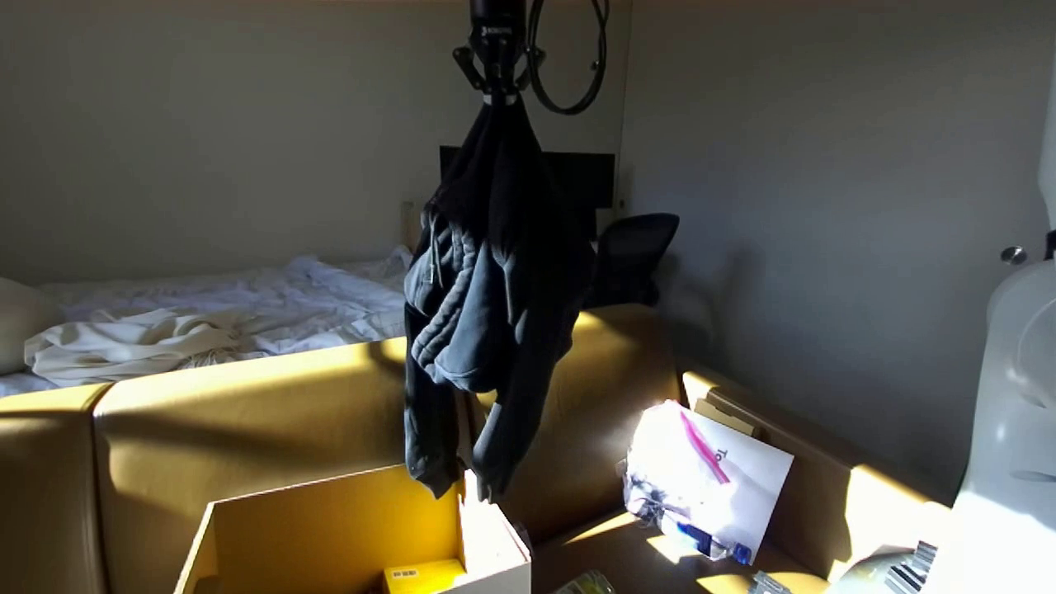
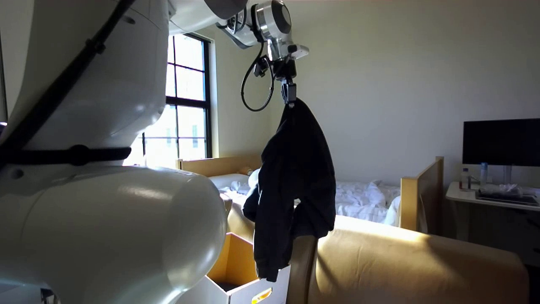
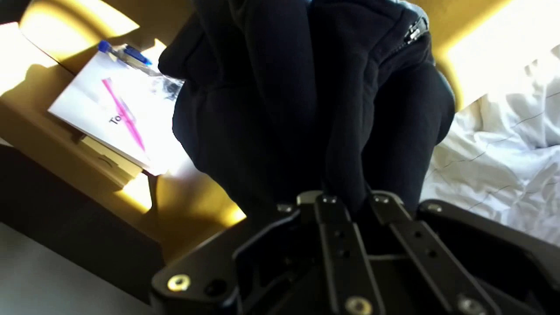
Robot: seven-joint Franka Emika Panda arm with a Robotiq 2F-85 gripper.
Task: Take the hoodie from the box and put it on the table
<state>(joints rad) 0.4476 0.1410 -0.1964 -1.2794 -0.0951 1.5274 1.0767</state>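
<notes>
While the robot's white arm [image 2: 118, 228] bulks on the near side of the box [image 1: 330, 520] in an exterior view, covering part of it, a yellow carton [image 1: 425, 576] lies inside the box, close to its end wall. Higher than the box, the dark hoodie [image 1: 487, 305] hangs in the air at that same end, its drawstrings showing and both sleeves dangling to the level of the box's rim; whether the cuffs touch the rim I cannot tell. Well above the box, the gripper [image 1: 499, 99] points downward, its fingers [image 3: 336, 225] clamped on a bunched fold at the top of the hoodie, which the wrist view shows pinched between them. To the right of the box in an exterior view, a white sheet [image 1: 751, 491] with a pink stripe lies tilted on the sofa [image 1: 264, 429], whose backrest rises just behind the box. Past that backrest, on the side away from the box, is a bed [image 2: 409, 204] with rumpled white bedding [image 2: 363, 198]. Farther off from the box are a black chair [image 1: 639, 243], a dark screen [image 2: 502, 143] seen in both exterior views, a pale desk [image 2: 457, 195] under that screen, and a window [image 2: 192, 84].
</notes>
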